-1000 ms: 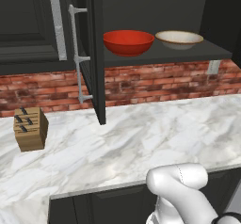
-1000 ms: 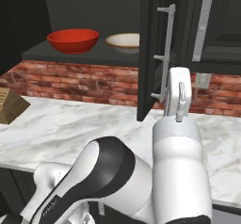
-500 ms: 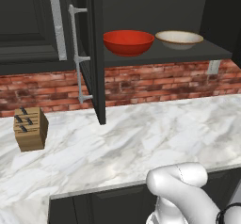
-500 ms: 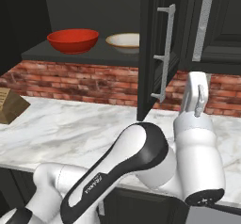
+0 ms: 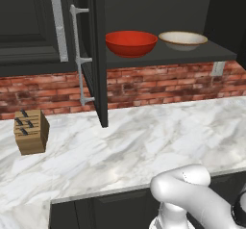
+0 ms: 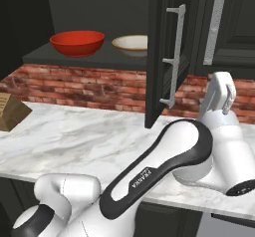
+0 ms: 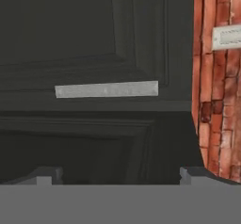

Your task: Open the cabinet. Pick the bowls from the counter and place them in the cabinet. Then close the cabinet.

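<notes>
Cabinet (image 5: 158,11): both doors stand open; one dark shelf across the upper middle of the left base view.

Bowls: red bowl (image 5: 131,42) and tan-rimmed bowl (image 5: 183,39) sit side by side on that shelf, apart from each other. We judge the placing done; closing is the step in hand.

Counter (image 5: 144,146): marble, across the middle of both base views, with a knife block (image 5: 31,131) at its left.

Right door (image 6: 158,57): edge-on in the upper middle of the right base view, its bar handle (image 6: 175,57) facing right.

Gripper (image 6: 221,94): raised at the right of the right base view, just right of the open door and below the neighbouring cabinet's handle (image 6: 215,28). In the hand view its tips show wide apart at the bottom edge, so we read the jaws as spread, holding nothing.

Handling note: we would press the outer face of the door near its free edge and sweep it shut along its arc, keeping clear of the bar handle, then do the left door (image 5: 96,55).
</notes>
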